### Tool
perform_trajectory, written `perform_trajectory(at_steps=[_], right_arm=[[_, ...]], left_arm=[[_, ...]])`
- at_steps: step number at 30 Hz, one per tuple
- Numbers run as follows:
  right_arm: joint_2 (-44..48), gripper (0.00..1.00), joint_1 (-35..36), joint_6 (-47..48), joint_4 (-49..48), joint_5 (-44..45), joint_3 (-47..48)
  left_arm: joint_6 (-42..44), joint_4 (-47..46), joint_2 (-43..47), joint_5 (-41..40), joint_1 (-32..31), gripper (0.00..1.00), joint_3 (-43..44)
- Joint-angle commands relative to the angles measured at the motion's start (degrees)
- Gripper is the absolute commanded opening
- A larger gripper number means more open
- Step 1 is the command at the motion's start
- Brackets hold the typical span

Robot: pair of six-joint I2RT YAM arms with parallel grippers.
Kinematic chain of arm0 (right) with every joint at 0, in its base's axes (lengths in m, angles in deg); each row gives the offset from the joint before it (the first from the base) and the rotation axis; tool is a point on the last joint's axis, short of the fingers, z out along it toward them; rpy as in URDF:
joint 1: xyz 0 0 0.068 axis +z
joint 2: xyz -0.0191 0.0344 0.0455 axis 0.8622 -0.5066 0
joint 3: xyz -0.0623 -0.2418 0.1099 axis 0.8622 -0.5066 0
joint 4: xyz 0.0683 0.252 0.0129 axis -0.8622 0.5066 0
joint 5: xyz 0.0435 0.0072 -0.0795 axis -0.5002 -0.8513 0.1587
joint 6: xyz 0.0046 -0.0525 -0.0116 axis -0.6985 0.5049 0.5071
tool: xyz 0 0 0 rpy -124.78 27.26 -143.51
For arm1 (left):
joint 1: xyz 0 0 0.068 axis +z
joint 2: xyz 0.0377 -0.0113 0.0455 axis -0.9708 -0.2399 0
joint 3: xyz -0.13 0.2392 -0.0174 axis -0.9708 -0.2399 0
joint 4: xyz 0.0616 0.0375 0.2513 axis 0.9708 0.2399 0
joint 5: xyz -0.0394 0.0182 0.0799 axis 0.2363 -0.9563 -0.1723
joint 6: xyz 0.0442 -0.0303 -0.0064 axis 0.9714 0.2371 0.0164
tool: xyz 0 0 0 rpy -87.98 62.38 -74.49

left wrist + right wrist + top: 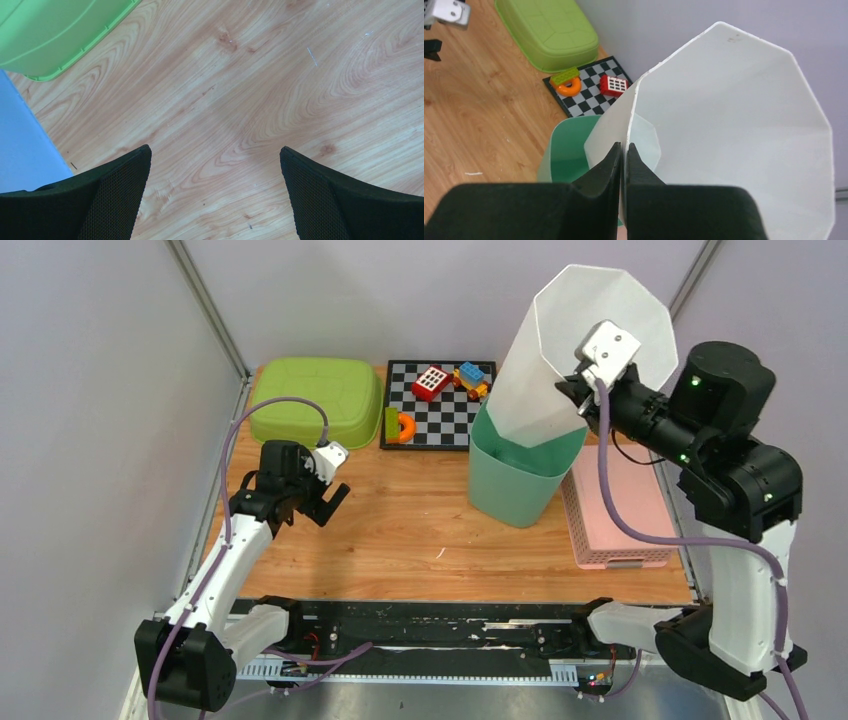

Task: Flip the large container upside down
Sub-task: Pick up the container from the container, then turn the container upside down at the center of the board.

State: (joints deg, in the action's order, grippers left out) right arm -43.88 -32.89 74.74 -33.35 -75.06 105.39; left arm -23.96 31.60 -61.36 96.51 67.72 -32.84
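The large white faceted container [560, 350] is lifted and tilted, its lower end still inside a teal bin [515, 485] standing on the table. My right gripper [580, 390] is shut on the white container's rim wall, one finger inside and one outside. In the right wrist view the gripper [622, 147] pinches the white wall [734, 125], with the teal bin [566, 150] below. My left gripper [325, 502] is open and empty above bare wood at the left [214, 148].
A lime green tub [315, 398] lies upside down at the back left, its corner showing in the left wrist view [55, 35]. A checkerboard [440, 420] with toy blocks lies behind the teal bin. A pink basket [615, 510] stands to its right.
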Motion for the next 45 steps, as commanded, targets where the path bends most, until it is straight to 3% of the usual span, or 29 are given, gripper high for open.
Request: perform_trajectory(at_steps=[1, 10, 23, 33, 40, 45], right_arm=[[0.8, 0.02, 0.5, 0.8, -7.4, 2.6, 6.8], [-2.9, 0.02, 0.6, -3.2, -7.7, -0.4, 17.8], [-9.9, 0.02, 0.6, -21.2, -12.0, -24.9, 21.1], [-15.9, 0.02, 2.6, -37.4, -23.3, -39.7, 15.7], [-19.6, 0.02, 11.7, -33.2, -21.7, -36.7, 11.3], [-23.4, 0.02, 18.2, -28.4, -19.1, -32.1, 8.7]], left_arm=[[-0.3, -0.9, 0.1, 0.7, -0.3, 1.00, -0.6], [-0.4, -1.0, 0.2, 0.4, -0.3, 1.00, -0.6], [-2.1, -3.4, -0.4, -5.6, -0.3, 1.00, -1.0], [-3.7, -4.9, -3.0, -10.6, 0.3, 1.00, -0.8], [-6.7, -5.9, -2.8, -4.6, 10.7, 1.00, 1.4], [-9.3, -5.4, -0.8, 6.5, 21.6, 1.00, 4.6]])
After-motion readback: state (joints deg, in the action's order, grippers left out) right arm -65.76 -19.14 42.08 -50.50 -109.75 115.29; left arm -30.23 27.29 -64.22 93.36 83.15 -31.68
